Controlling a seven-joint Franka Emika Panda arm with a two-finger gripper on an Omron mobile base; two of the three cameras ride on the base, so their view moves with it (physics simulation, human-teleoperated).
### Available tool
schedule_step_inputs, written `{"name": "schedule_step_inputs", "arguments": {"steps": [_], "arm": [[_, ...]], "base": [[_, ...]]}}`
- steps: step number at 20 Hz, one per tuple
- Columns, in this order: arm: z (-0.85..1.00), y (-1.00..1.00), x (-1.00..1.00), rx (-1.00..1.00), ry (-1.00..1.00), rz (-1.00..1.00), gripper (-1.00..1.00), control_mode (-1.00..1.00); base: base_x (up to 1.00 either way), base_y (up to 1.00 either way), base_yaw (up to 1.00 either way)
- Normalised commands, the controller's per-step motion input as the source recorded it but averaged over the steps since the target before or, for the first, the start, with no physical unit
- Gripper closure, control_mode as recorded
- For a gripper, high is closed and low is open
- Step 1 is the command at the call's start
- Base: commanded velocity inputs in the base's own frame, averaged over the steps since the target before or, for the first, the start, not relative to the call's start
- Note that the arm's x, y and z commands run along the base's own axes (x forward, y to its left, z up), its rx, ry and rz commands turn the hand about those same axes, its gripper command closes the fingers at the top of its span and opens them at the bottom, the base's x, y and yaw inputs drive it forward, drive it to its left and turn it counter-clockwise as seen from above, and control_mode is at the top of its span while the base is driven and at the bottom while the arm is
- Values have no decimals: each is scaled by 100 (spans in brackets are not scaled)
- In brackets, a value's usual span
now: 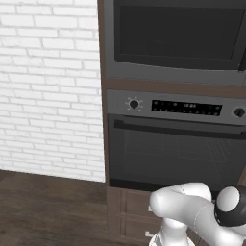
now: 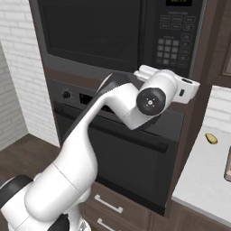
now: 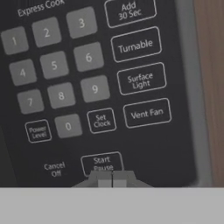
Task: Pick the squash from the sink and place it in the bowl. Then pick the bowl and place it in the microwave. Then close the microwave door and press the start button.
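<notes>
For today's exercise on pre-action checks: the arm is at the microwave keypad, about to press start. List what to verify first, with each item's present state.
1. Microwave door closed: ok, it sits flush.
2. Gripper shut for pressing: ok, fingertips together.
3. Gripper lined up with the Start/Pause button: ok, tips sit just below it.
4. Tips clear of the Cancel/Off label: ok, it lies to one side.
5. Bowl with squash inside the microwave: cannot tell, the window is dark.
</notes>
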Motion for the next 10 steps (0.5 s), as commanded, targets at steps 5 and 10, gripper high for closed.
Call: {"name": "schedule_step_inputs", "arguments": {"steps": [5, 10], "arm": [[7, 0, 13, 0, 4, -1, 100, -100], [-4, 0, 99, 0, 18, -1, 100, -100]], "base": [[0, 0, 0], [0, 0, 0]]}}
